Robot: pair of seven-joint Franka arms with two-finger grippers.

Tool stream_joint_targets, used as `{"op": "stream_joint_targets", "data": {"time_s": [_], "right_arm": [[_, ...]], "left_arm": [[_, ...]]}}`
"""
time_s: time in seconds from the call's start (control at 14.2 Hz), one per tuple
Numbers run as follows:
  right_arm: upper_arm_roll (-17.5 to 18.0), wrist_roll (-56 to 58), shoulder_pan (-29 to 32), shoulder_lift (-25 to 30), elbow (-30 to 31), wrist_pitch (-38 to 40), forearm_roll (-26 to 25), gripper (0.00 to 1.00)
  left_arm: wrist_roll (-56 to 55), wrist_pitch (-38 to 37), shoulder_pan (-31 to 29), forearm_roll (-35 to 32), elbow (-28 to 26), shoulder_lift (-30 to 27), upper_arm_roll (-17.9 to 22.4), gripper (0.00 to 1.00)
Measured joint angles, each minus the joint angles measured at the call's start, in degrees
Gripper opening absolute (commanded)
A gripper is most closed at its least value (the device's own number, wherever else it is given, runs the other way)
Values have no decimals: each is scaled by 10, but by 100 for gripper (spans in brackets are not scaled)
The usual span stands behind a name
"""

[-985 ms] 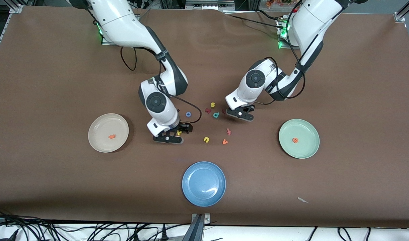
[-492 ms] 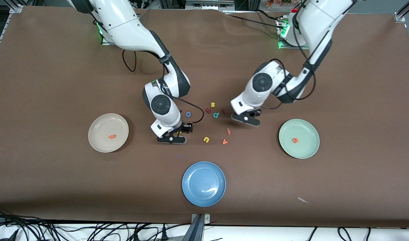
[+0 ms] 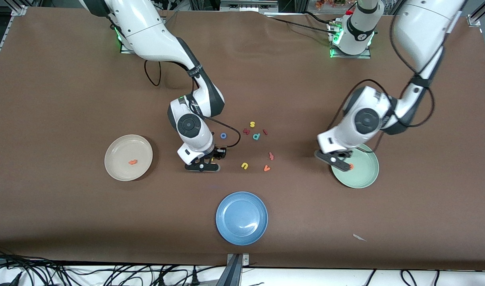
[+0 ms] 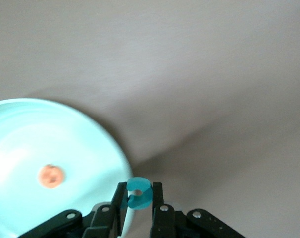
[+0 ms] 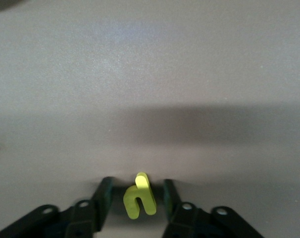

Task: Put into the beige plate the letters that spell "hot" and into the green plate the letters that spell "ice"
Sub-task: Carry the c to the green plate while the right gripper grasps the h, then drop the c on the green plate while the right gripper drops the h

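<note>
My left gripper (image 3: 339, 160) hangs over the rim of the green plate (image 3: 364, 174), shut on the teal "c" (image 4: 139, 193). The orange "e" (image 4: 51, 176) lies in that plate (image 4: 26, 134). My right gripper (image 5: 137, 183) is down at the table between the beige plate (image 3: 119, 151) and the loose letters. Its jaws stand open on either side of the yellow "h" (image 5: 140, 198), with a gap on each side. The orange "t" (image 3: 133, 161) lies in the beige plate. The blue "o" (image 3: 223, 136) and dark red "i" (image 3: 265, 132) lie on the table.
Loose letters lie mid-table: yellow "s" (image 3: 252, 124), teal "p" (image 3: 256, 136), two red ones (image 3: 246, 131) (image 3: 271, 155), yellow "u" (image 3: 244, 165), orange "v" (image 3: 267, 168). A blue plate (image 3: 241, 218) sits nearer the front camera. A paper scrap (image 3: 359, 237) lies near the front edge.
My left arm has carried the teal "c" from the letter cluster to the green plate's rim. My right gripper's jaws have narrowed around the yellow "h".
</note>
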State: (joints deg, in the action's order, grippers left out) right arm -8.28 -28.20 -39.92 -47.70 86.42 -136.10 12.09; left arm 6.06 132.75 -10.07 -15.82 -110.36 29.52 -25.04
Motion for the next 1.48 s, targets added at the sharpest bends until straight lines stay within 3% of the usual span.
{"op": "stream_joint_targets", "data": {"time_s": [0.35,0.42,0.49,0.56,0.63,0.7,0.91,1.13,1.48], "right_arm": [[-1,0,0,0,0,0,0,26],[-1,0,0,0,-1,0,0,24],[-1,0,0,1,-3,1,0,21],[-1,0,0,0,-4,1,0,20],[-1,0,0,0,-4,2,0,19],[-1,0,0,0,-4,3,0,17],[-4,0,2,0,-23,45,0,17],[-20,20,15,5,-65,106,-1,16],[-83,144,27,40,-26,125,0,14]], "left_arm": [[81,0,-61,0,-3,19,0,17],[81,0,-60,0,-3,26,-1,28],[81,0,-58,0,-3,33,-3,33],[81,0,-57,0,-3,38,-5,64],[81,0,-56,0,-3,41,-5,82],[81,0,-56,0,-3,42,-5,87],[75,-2,-50,0,4,42,-13,85],[30,-52,-29,0,39,39,-41,78],[-157,-78,11,1,52,34,-97,75]]}}
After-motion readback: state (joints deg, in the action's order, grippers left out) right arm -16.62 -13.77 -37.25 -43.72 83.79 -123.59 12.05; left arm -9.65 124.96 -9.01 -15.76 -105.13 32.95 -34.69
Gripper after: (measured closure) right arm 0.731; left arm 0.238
